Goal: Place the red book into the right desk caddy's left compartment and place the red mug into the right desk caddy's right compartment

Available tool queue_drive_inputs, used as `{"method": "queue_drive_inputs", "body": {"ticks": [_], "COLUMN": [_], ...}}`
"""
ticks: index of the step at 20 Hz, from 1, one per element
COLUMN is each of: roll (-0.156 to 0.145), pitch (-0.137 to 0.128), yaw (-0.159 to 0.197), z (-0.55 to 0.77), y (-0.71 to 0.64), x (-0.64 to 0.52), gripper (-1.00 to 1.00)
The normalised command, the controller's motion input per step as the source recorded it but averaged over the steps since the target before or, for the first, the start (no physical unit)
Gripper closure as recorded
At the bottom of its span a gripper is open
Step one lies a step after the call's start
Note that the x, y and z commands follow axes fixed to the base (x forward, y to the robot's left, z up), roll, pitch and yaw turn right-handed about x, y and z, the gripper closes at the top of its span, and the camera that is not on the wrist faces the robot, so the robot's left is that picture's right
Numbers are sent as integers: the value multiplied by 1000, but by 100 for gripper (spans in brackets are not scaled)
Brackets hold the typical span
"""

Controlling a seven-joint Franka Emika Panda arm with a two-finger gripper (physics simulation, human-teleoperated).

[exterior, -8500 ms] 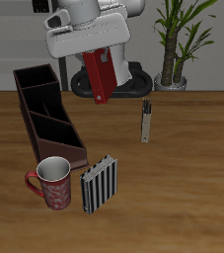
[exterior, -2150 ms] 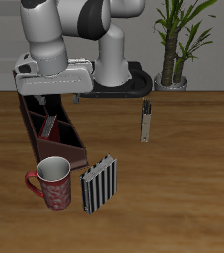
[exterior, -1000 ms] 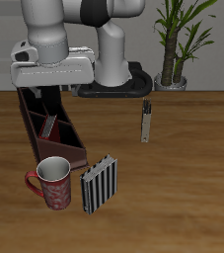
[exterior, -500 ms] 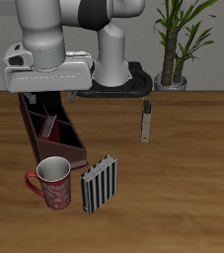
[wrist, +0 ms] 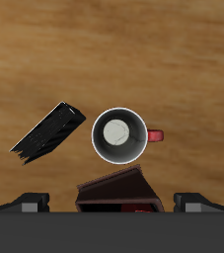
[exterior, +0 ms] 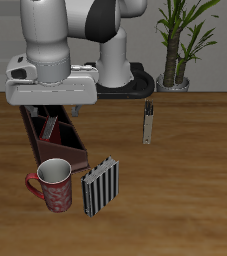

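The red book [exterior: 53,127] leans inside the right desk caddy [exterior: 68,150], in its near-end section. The red mug [exterior: 53,185] stands upright on the table just in front of the caddy's near end, handle pointing away from the striped book. My gripper [exterior: 50,108] hovers above the caddy, open and empty. In the wrist view the fingertips [wrist: 30,203] are spread wide above the caddy's near end [wrist: 118,186], and the mug [wrist: 120,135] shows from above, with its pale inside.
A black-and-white striped book [exterior: 100,186] stands beside the mug; it also shows in the wrist view [wrist: 49,131]. A slim light grey book [exterior: 148,122] stands farther back. A potted plant [exterior: 175,45] is at the table's back.
The red book, held in the air 8.5 s ago, now rests in the caddy. Over the last second my hand has shifted toward the caddy's near end and the mug.
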Motion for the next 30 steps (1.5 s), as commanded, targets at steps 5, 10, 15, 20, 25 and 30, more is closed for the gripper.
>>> {"method": "queue_drive_inputs", "body": {"ticks": [5,10,15,20,25,30], "roll": [-21,13,-11,-33,-37,-12], "pitch": [20,30,31,-15,23,-8], "yaw": [32,52,101,125,36,43], "z": [-279,-325,-326,-124,-151,-93], "y": [30,125,116,13,-48,-3], "x": [259,30,-35,-64,5,-35], "gripper": [-100,-100,-100,-100,-100,-100]}}
